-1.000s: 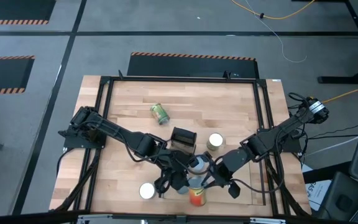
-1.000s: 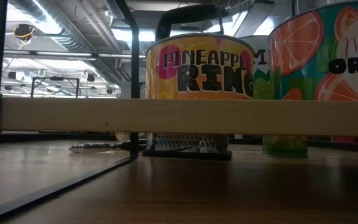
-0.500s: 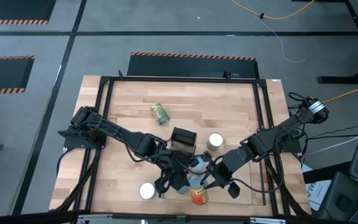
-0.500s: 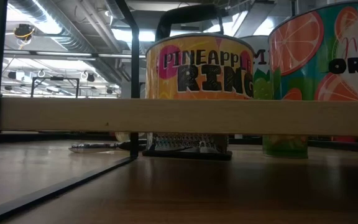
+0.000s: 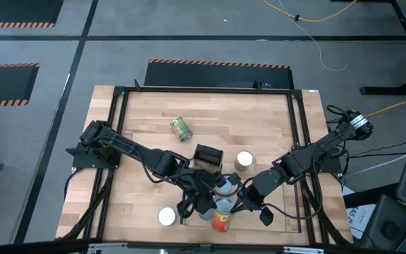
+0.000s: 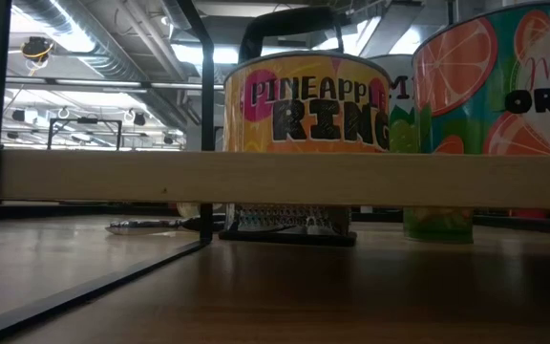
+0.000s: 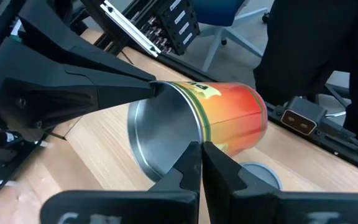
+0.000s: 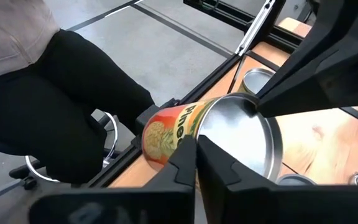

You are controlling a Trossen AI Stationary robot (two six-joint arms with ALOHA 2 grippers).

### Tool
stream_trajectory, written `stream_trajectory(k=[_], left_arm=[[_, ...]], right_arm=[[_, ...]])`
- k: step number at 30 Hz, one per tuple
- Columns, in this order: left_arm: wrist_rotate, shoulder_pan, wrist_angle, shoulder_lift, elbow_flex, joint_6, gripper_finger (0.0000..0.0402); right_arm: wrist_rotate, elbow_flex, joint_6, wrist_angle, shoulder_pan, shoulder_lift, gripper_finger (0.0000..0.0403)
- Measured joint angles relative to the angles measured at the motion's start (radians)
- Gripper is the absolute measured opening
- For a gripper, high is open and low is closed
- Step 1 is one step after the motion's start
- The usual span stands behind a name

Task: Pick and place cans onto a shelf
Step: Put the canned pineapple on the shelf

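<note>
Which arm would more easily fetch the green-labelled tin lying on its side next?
Probably left. The left gripper and right gripper both pinch the tilted red-orange cylindrical can, but the green-labelled tin lies on the left arm's side.

near the front edge of the tabletop [image 5: 139, 113] the left hand [image 5: 201, 204] and right hand [image 5: 237, 204] meet from either side around a tipped can [image 5: 221, 221], which is held in the air between them. a second can [image 5: 224, 188] stands just behind it. another can [image 5: 166, 216] stands to the left, one [image 5: 244, 161] stands behind to the right beside a small box [image 5: 208, 156], and one can [image 5: 181, 128] lies farther back. two cans [image 6: 306, 103] [image 6: 499, 81] stand side by side on the shelf [image 6: 285, 178].
</note>
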Motion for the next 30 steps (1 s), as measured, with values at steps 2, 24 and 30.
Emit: stream_trajectory(k=[2, 24, 30], left_arm=[[0.000, 0.000, 0.000, 0.000, 0.000, 0.000, 0.0000], [-0.004, -0.001, 0.000, 0.000, 0.000, -0.009, 0.0044], [-0.023, -0.001, 0.001, 0.000, 0.000, -0.011, 0.0059]], right_arm=[[0.001, 0.000, 0.003, -0.002, 0.000, 0.000, 0.0007], [0.010, 0.000, -0.001, -0.011, 0.000, 0.000, 0.0001], [0.012, 0.000, -0.001, -0.019, -0.001, -0.006, 0.0001]])
